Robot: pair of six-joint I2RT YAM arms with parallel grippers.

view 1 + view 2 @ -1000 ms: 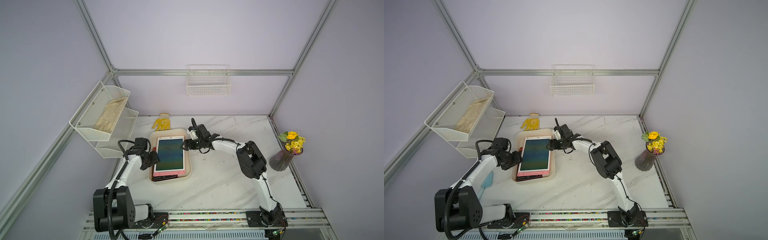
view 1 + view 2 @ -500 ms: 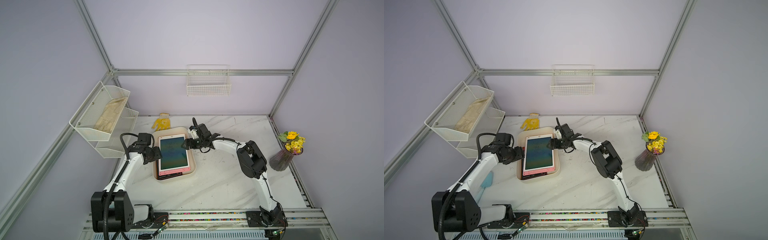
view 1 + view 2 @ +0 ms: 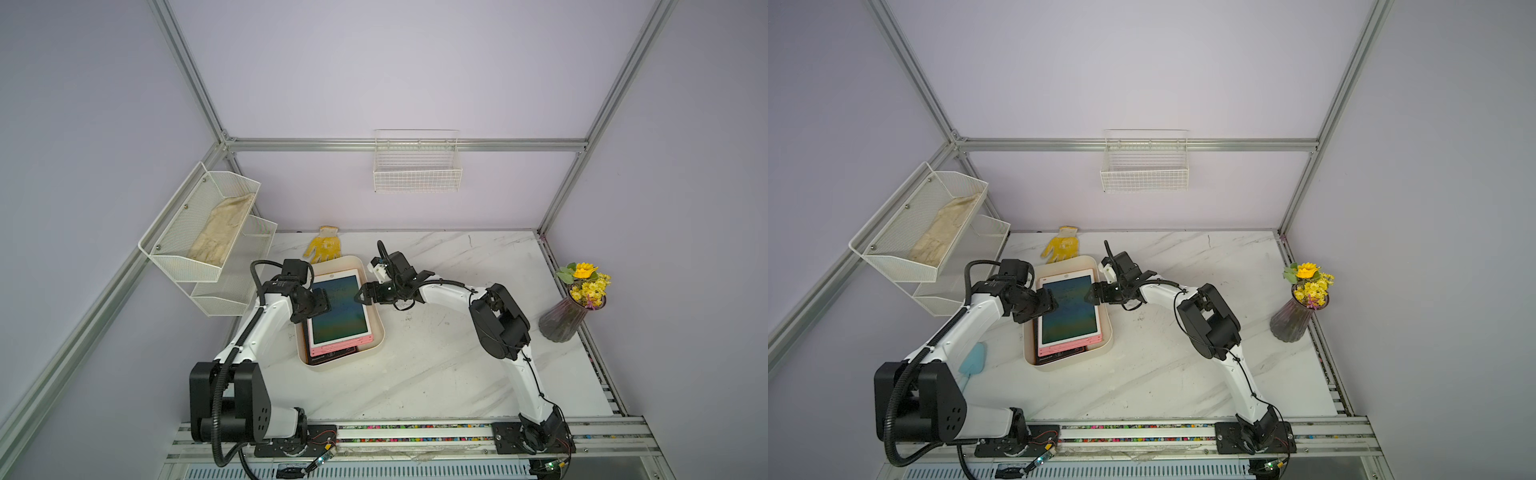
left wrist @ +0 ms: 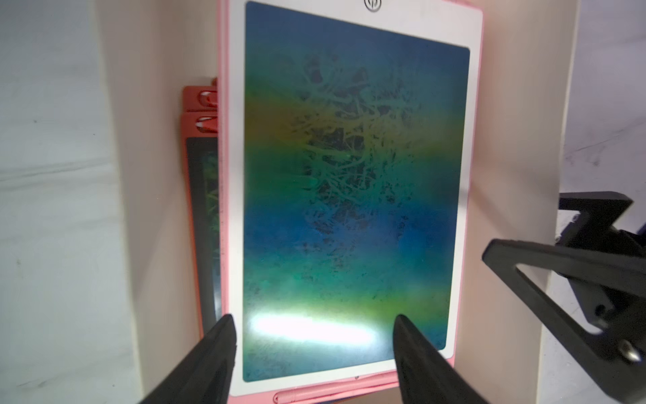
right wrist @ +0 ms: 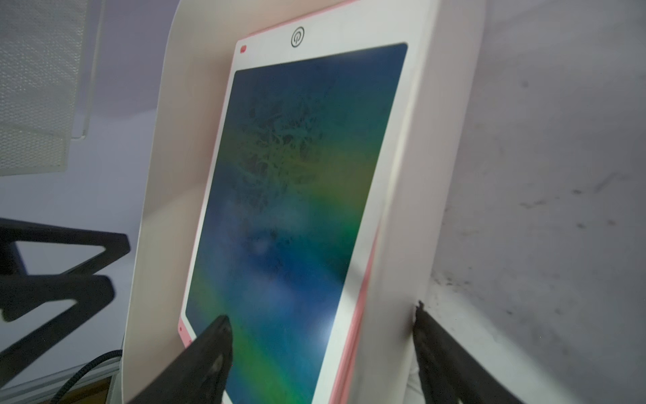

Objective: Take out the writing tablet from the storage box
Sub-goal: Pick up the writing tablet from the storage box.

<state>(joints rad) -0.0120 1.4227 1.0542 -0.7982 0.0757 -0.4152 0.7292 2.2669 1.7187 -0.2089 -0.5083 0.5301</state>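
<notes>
Above the writing tablet (image 3: pixel 341 309), both jaws stand wide apart.

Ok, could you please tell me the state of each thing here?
storage box, on the table, tablets stacked inside
writing tablet, topmost in the box, not gripped
left gripper, open over the tablet
right gripper, open, astride the box wall
vase, upright, with flowers
yellow glove, flat on the table
</notes>
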